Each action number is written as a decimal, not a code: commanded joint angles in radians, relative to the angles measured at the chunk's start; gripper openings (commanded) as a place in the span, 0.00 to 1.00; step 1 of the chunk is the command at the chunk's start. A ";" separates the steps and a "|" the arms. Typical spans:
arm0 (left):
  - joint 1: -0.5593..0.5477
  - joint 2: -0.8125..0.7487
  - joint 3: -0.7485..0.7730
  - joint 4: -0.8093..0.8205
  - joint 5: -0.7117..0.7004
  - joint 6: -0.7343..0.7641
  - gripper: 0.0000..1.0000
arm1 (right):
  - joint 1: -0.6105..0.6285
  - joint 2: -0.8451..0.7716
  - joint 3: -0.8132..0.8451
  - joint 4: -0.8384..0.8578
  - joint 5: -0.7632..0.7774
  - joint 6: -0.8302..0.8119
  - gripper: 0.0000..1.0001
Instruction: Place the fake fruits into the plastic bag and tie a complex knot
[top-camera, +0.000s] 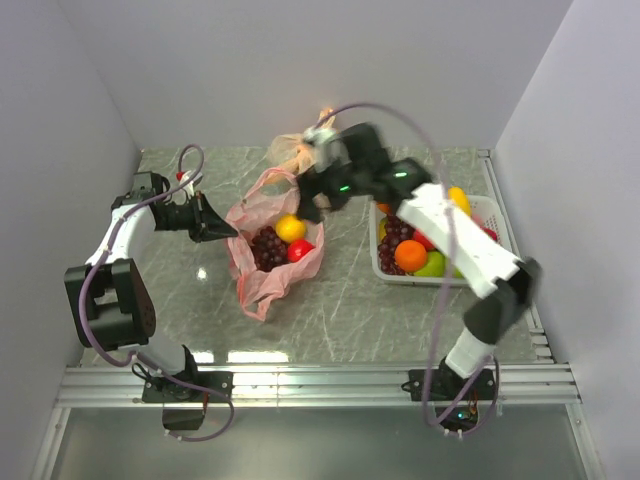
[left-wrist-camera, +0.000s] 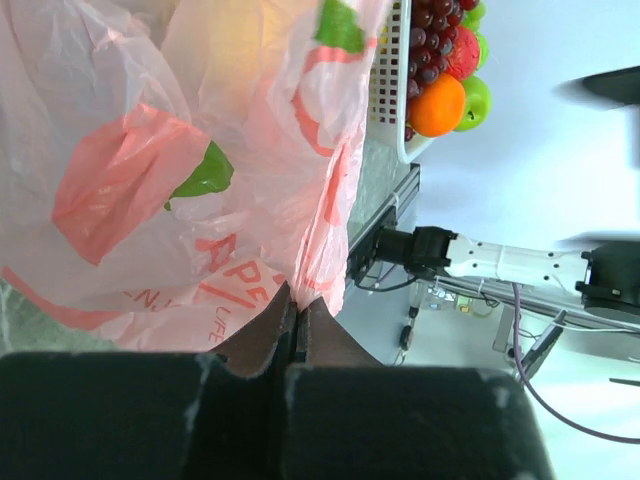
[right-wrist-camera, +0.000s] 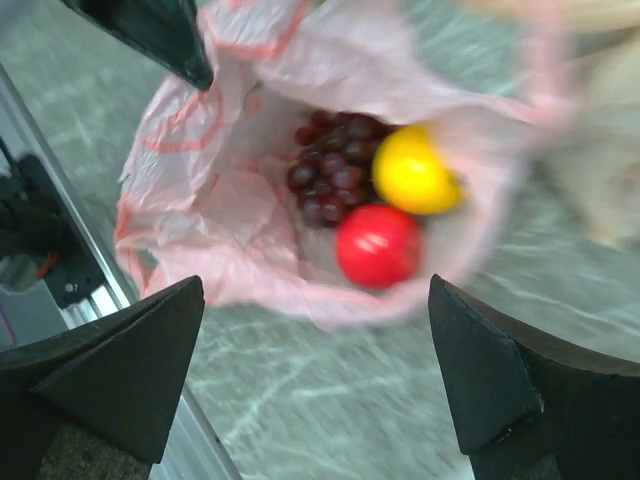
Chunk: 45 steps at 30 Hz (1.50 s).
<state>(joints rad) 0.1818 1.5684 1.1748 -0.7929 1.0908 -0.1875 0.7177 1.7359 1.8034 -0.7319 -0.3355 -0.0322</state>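
One rim of the plastic bag (top-camera: 262, 285), the left, is pinched by the closed left gripper (top-camera: 225, 228), stretched leftward; the right gripper (top-camera: 310, 205) is held wide open above the mouth.

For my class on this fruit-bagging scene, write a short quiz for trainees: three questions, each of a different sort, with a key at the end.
1. True or false: the left gripper is shut on the edge of the plastic bag.
2. How many fruits can be seen inside the bag? A) one B) three C) five
3. Fill the gap: the right gripper hangs above the bag's mouth with its jaws ____.

Key
1. True: thin bag film is pinched between the closed fingers.
2. B: a grape bunch, a yellow fruit and a red fruit.
3. open: nothing sits between the fingers.
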 joint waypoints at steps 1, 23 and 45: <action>0.004 -0.013 -0.006 0.038 -0.006 -0.004 0.00 | -0.159 -0.166 -0.038 -0.090 -0.154 -0.073 1.00; 0.005 -0.021 -0.007 0.008 -0.017 0.022 0.00 | -0.911 -0.546 -0.453 -0.462 0.105 -0.509 1.00; 0.005 -0.018 -0.004 0.006 -0.008 0.026 0.00 | -0.728 -0.504 -0.713 -0.205 0.405 -0.302 0.99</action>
<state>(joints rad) 0.1822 1.5684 1.1595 -0.7864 1.0744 -0.1875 -0.0265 1.2335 1.1046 -0.9863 0.0204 -0.3561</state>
